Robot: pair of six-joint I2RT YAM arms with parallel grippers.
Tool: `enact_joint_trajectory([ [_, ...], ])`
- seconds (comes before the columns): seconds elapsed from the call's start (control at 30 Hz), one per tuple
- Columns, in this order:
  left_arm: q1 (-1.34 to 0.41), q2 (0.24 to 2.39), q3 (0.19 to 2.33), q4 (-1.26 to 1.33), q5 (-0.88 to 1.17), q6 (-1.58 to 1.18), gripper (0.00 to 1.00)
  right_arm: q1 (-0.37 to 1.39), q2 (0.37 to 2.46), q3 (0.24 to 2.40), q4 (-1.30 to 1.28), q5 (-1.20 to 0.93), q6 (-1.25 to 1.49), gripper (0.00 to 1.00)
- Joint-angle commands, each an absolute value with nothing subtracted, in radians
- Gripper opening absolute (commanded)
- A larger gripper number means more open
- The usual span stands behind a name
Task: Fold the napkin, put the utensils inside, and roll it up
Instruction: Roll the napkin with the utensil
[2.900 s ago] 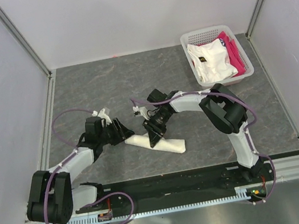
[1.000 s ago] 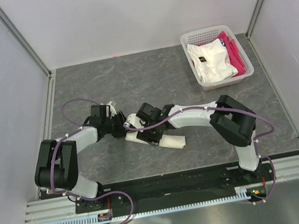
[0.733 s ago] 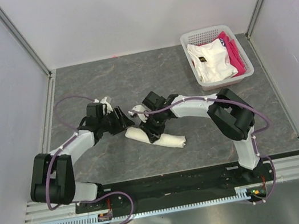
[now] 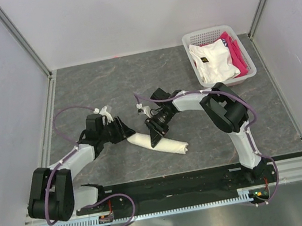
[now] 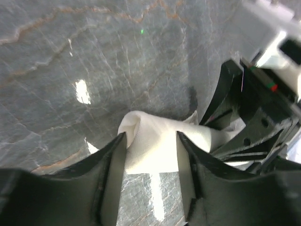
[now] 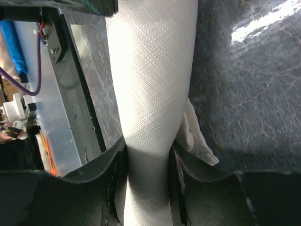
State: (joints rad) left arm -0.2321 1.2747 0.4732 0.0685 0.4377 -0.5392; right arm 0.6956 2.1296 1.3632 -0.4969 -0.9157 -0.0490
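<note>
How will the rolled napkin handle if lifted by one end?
Probably floppy: the napkin is thin woven cloth and waists in where the right gripper squeezes it. Likely light. It may unroll; a loose flap shows beside the roll.

The napkin [image 6: 150, 94] in my right gripper [image 6: 146, 174] is soft cream-white cloth. It is dull, not shiny, with a fine bumpy weave, and the fingers [image 6: 115, 188] on each side of it are smooth black plastic with a faint shine. Under my left gripper [image 5: 150, 155] the table [image 5: 70, 56] looks like grey stone with thin pale veins, smooth and glossy enough to throw back bright spots of light. Far past my right gripper the basket [image 4: 201, 35] is white plastic full of small holes, and the rail [image 4: 156, 210] along the near edge of the table is bare ribbed metal.
</note>
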Motion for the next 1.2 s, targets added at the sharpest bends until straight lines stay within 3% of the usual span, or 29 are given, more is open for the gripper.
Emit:
enact_joint_trajectory([
  [0.0,-0.229,1.310,0.439,0.169,0.498,-0.569,0.45,0.693,2.194,1.373,-0.518,-0.876,-0.077,0.43],
  [0.13,-0.229,1.356,0.446,0.175,0.502,-0.561,0.20,0.693,2.175,1.379,-0.514,-0.824,-0.077,0.44],
  [0.23,-0.227,1.385,0.468,0.157,0.499,-0.555,0.02,0.692,2.122,1.378,-0.506,-0.780,-0.066,0.57],
  [0.43,-0.229,1.391,0.508,0.095,0.479,-0.534,0.02,0.696,1.972,1.344,-0.474,-0.600,-0.046,0.72],
  [0.67,-0.227,1.446,0.583,0.006,0.489,-0.528,0.02,0.821,1.787,1.209,-0.326,-0.220,-0.089,0.77],
  [0.93,-0.224,1.509,0.655,-0.075,0.529,-0.515,0.02,0.957,1.776,1.151,-0.291,-0.055,-0.152,0.79],
  [1.17,-0.222,1.523,0.673,-0.087,0.548,-0.506,0.02,0.969,1.813,1.157,-0.287,0.018,-0.184,0.79],
])
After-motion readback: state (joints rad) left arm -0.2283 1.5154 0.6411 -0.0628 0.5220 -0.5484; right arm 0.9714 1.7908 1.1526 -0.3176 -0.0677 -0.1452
